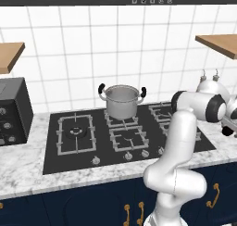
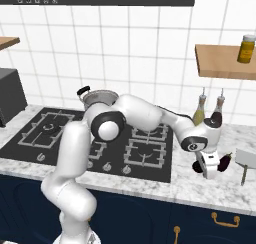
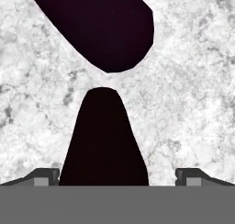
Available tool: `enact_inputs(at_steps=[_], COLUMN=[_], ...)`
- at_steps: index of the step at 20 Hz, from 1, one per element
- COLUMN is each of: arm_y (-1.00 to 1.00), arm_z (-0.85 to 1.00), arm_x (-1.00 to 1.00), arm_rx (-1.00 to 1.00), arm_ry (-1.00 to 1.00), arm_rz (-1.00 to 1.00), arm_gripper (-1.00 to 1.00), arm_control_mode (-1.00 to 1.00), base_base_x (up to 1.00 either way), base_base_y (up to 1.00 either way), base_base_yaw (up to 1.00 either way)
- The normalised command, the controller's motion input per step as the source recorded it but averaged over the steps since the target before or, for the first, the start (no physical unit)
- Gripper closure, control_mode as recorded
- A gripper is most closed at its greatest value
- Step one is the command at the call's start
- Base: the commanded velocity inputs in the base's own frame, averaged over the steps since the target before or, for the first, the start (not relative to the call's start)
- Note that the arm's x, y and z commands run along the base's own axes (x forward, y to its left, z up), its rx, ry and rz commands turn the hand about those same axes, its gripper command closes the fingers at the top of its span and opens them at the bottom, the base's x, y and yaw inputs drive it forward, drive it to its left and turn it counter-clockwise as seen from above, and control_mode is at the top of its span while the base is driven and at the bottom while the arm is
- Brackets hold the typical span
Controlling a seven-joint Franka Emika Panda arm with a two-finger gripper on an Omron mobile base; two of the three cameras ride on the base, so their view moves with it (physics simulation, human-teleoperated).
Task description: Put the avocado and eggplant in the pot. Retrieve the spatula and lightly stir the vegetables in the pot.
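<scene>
Hand view: eggplant (image 3: 98, 28) cut off by the top edge, stem end out of frame. A second dark rounded shape (image 3: 103, 140) below it runs into the bottom band; cannot tell what it is.

Right base view: eggplant (image 2: 224, 162) partly hidden behind the claw (image 2: 209, 169); jaw spacing not readable here. Pot (image 2: 98, 99) largely covered by the arm. Spatula (image 2: 245, 160) cut off at the right edge.

Left base view: toaster oven (image 1: 14, 111) cropped at left.

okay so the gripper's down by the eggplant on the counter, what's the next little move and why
Probably ease the open gripper down and shut it on the eggplant. In the hand view the dark purple vegetable lies on the marble counter just ahead, with nothing held yet, and the pot waits on the stove.
</scene>
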Motion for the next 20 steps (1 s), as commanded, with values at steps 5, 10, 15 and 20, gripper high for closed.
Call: enact_inputs(at_steps=[5,10,15,20], arm_y=[0.12,0.36,0.32,0.8], arm_z=[-0.07,0.09,0.68,1.0], arm_x=[-0.01,-0.09,-0.14,-0.07], arm_rx=[0.0,0.0,-0.01,-0.15], arm_ry=[-0.03,-0.07,-0.04,0.04], arm_rz=[0.0,0.0,0.0,0.05], arm_gripper=[1.0,1.0,1.0,1.0], arm_control_mode=[-1.0,-1.0,-1.0,-1.0], base_base_x=[0.0,0.0,0.0,0.0], base_base_y=[0.0,0.0,0.0,0.0], base_base_yaw=[0.0,0.0,0.0,0.0])
